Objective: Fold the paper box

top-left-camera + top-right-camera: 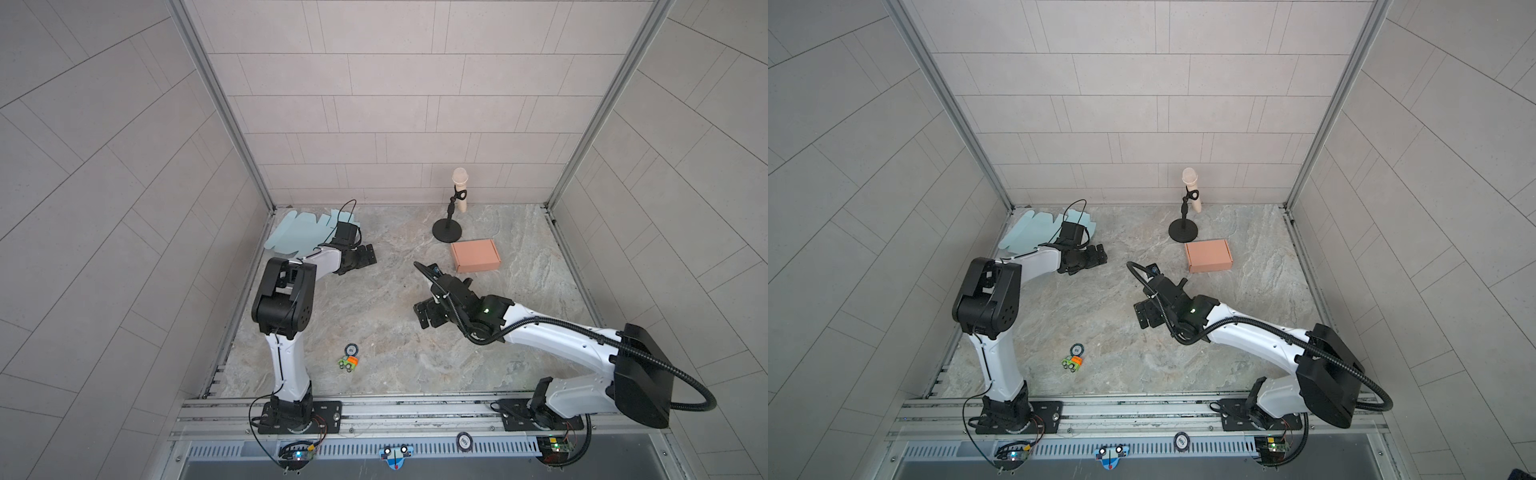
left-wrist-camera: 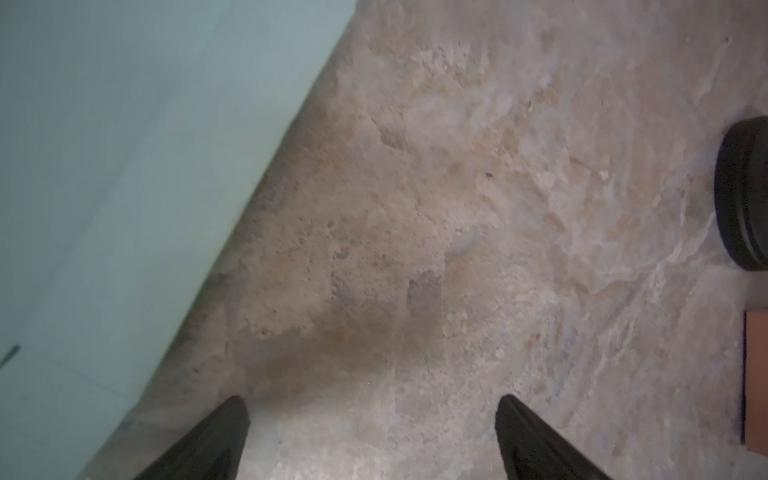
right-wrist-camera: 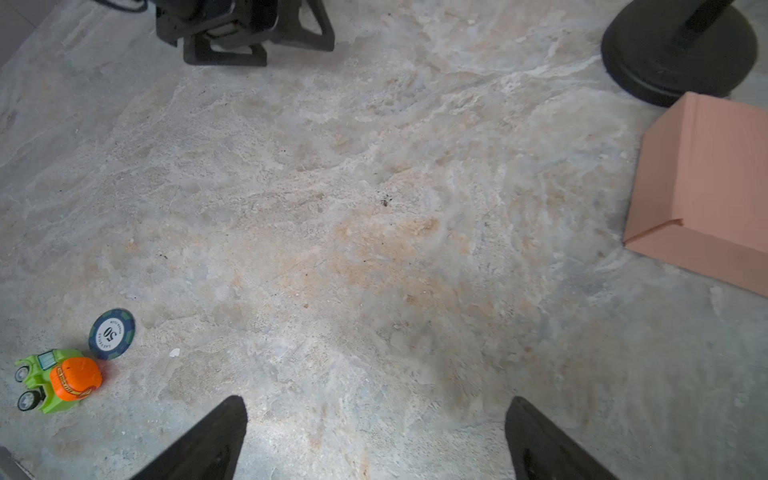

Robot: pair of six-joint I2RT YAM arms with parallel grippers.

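teal sheet (image 1: 295,232), salmon box (image 1: 476,254), grey-beige marbled table (image 1: 374,299)

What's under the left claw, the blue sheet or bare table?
Bare table shows beneath the open left claw; the flat blue sheet lies beside it, not under. In both top views the wrist covers part of the sheet, so that stretch is unseen.

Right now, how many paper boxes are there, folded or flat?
2. The folded pink box sits beside the microphone stand; the flat teal blank lies in the far left corner, partly behind the left arm. More sheets may hide beneath.
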